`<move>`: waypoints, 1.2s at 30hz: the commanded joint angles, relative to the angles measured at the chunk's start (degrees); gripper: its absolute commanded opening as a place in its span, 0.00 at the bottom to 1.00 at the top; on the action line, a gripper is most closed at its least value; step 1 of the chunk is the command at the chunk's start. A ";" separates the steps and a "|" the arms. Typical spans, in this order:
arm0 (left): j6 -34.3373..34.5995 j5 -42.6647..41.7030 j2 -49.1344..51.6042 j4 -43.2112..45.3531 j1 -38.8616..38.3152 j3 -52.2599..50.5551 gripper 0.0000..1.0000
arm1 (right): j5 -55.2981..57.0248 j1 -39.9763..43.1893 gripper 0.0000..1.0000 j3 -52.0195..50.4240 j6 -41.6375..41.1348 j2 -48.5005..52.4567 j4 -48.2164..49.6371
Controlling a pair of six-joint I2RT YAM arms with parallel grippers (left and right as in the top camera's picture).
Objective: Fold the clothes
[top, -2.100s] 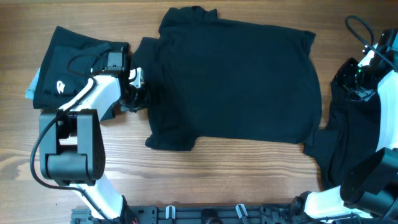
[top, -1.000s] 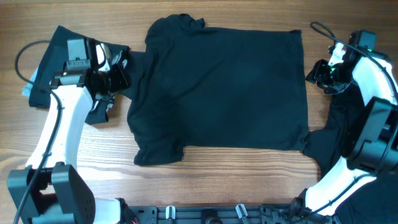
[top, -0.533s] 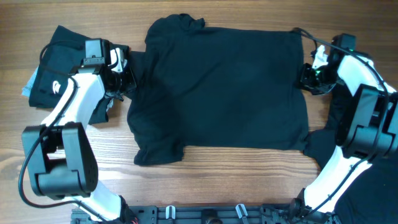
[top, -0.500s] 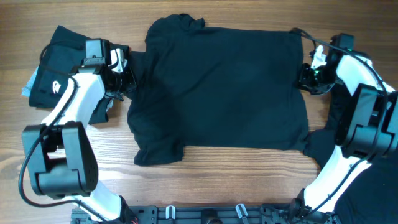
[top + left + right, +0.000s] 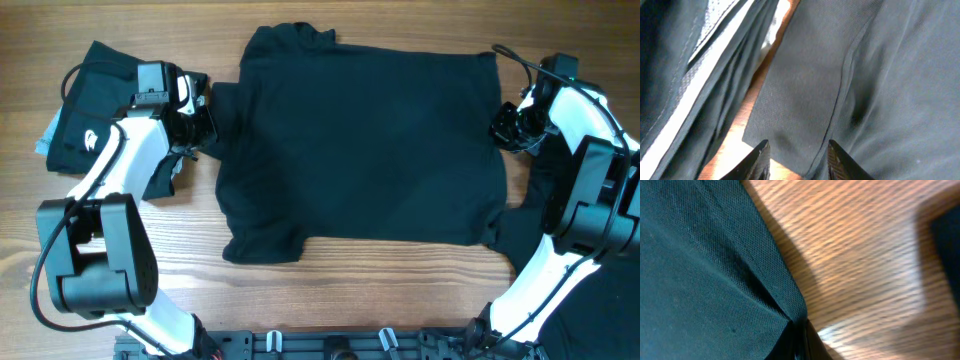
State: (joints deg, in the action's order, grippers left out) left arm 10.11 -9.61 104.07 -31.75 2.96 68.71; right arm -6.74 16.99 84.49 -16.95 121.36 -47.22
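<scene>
Shirt (image 5: 360,140) is lying spread flat in the middle of the table (image 5: 380,290), with one gripper at each side.
The left gripper (image 5: 205,125) is sitting at the left sleeve; in its wrist view the jaws are standing apart and the sleeve hem (image 5: 840,90) is lying between them, not squeezed. The right gripper (image 5: 502,128) is pinching the right edge of the shirt, its jaws pressed together on the cloth just above the bare wood. A folded garment (image 5: 95,110) with a small white logo (image 5: 97,139) is lying at the far left. A loose garment (image 5: 535,235), also black, is lying at the right, partly under the right arm.
</scene>
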 commanded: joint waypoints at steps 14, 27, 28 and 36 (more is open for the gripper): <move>-0.59 -2.86 11.21 5.66 -0.07 -0.24 0.22 | 7.43 1.20 0.04 -1.66 0.50 2.60 -0.90; 6.95 -1.31 8.76 3.96 4.46 0.00 0.21 | 3.89 1.22 0.26 -0.35 8.20 2.14 -2.21; 6.86 -1.31 8.15 3.78 4.46 0.00 0.24 | 3.89 1.25 0.27 0.24 8.17 1.70 -2.89; 6.03 -1.29 -5.20 -2.03 4.46 0.00 0.46 | -1.81 1.27 0.30 2.69 7.37 -11.93 -6.62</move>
State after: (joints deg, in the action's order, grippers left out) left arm 16.64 -11.81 106.67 -30.96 6.87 68.90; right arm -5.41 18.15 85.38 -10.15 117.34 -53.39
